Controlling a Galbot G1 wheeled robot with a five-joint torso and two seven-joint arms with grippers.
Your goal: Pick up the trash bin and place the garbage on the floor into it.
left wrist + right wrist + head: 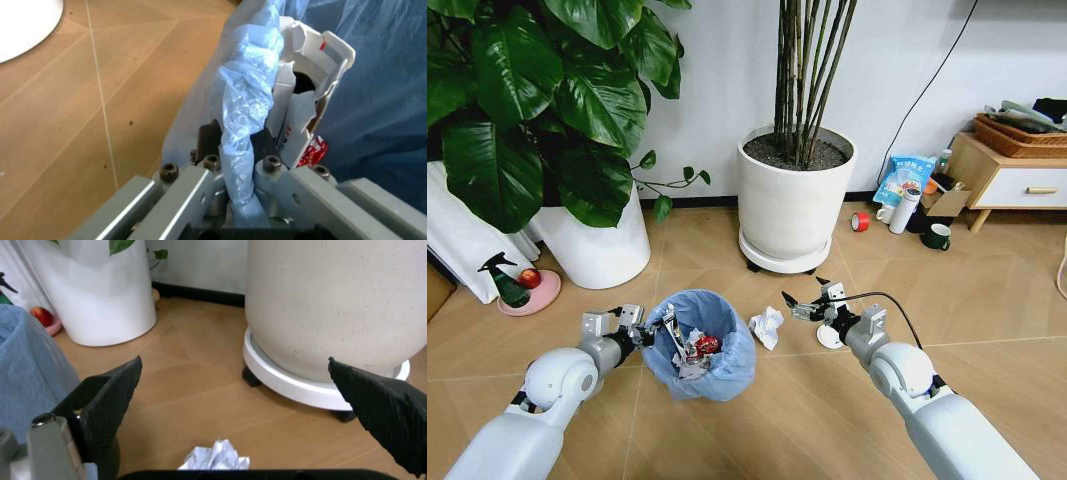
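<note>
On the tan tiled floor (727, 250), near centre: small round dark trash bin lined with crinkly light-blue plastic bag (727, 355), its near-left rim clamped by the left gripper (665, 325).
Left gripper's jaws pinch the bunched blue liner and bin rim, as seen in the left wrist view (243, 165). Bin contents: red wrapper (707, 345) and crumpled white paper (689, 366). Right gripper (805, 303), fingers spread wide and holding nothing, hovers just right of the bin. Crumpled white paper ball (767, 326) lies on the floor between bin and right gripper, beneath the spread fingers (107, 405). White disc (829, 337) lies beside the right arm. Large white round planter on a wheeled base (792, 205) stands beyond.
</note>
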